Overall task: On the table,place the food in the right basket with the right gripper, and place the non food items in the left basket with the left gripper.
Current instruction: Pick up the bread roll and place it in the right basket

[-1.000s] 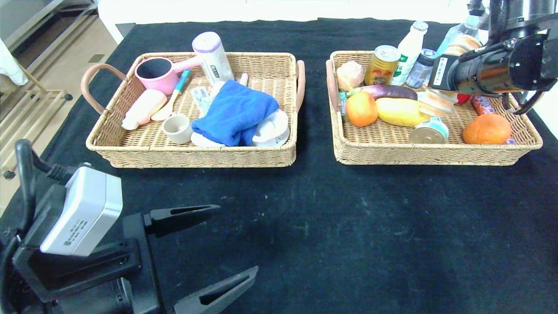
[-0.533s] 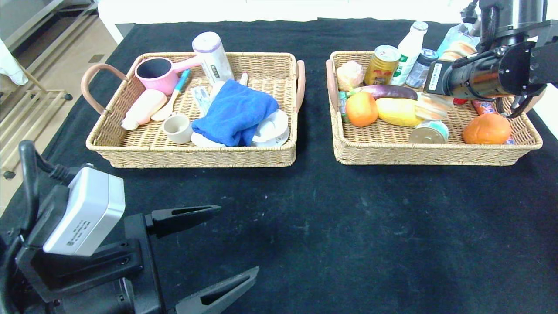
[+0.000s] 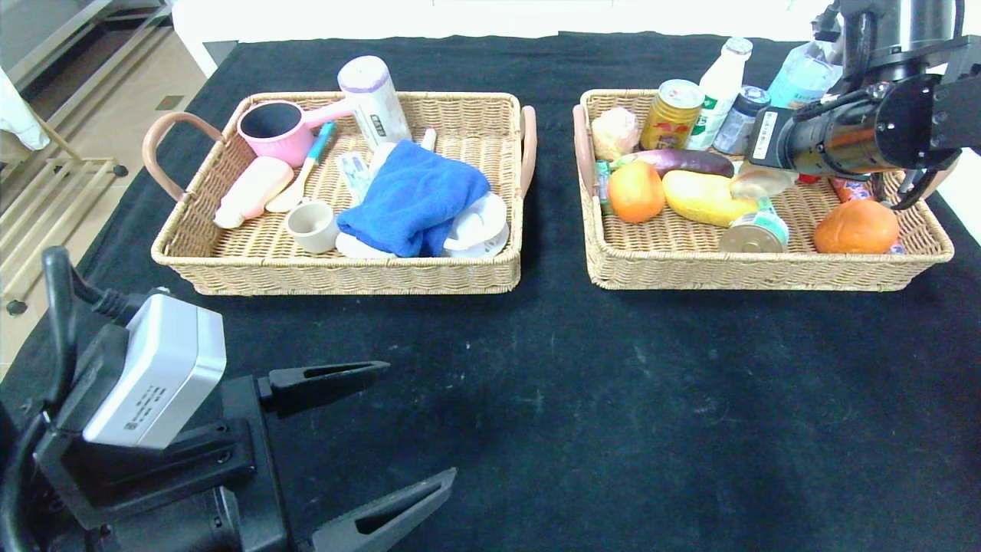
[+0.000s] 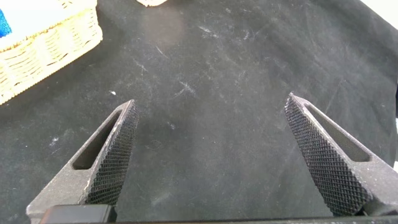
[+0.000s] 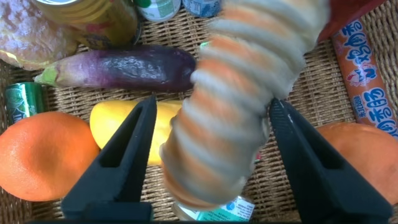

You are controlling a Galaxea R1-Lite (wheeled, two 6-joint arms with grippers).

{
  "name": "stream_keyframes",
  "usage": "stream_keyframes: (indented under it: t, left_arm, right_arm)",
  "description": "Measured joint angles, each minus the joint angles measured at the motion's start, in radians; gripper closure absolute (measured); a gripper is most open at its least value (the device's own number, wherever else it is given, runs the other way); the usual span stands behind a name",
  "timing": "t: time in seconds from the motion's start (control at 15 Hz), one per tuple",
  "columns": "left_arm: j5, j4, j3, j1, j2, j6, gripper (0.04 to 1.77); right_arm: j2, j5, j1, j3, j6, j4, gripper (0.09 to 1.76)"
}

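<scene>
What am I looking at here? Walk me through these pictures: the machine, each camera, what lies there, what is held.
This is a two-armed robot at a table covered in black cloth. The wide picture comes from a camera on its head; the other two come from cameras on its wrists.

Its left gripper hovers open and empty over bare cloth. The left wicker basket holds a folded blue cloth and a small cream cup, among other things. The right wicker basket holds a round orange, a yellow oblong fruit and a green-labelled tin.

The right gripper is over that basket, jaws open. A ridged striped bread roll sits between them, apparently not gripped.
</scene>
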Motion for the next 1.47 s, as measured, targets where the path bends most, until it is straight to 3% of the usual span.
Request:
stream_keyframes:
  t: [0.33,0.8,1.0,1.47]
  left_arm:
    - [0.000,0.000,0.002,-0.001,0.005,0.001,0.09]
    - [-0.001,0.000,0.003,-0.001,0.006,0.002,0.09]
    - [0.000,-0.001,0.003,-0.001,0.006,0.002,0.09]
    - [0.036,-0.011,-0.007,0.001,0.004,0.000,0.09]
  right_arm:
    - [-0.006,0.000,0.004,0.013,0.000,0.001,0.33]
    - [-0.038,0.000,0.022,0.038,0.001,0.009,0.22]
    - [-0.093,0.000,0.053,0.121,0.000,0.010,0.19]
    - [-0.329,0.000,0.201,0.438,-0.011,0.006,0.16]
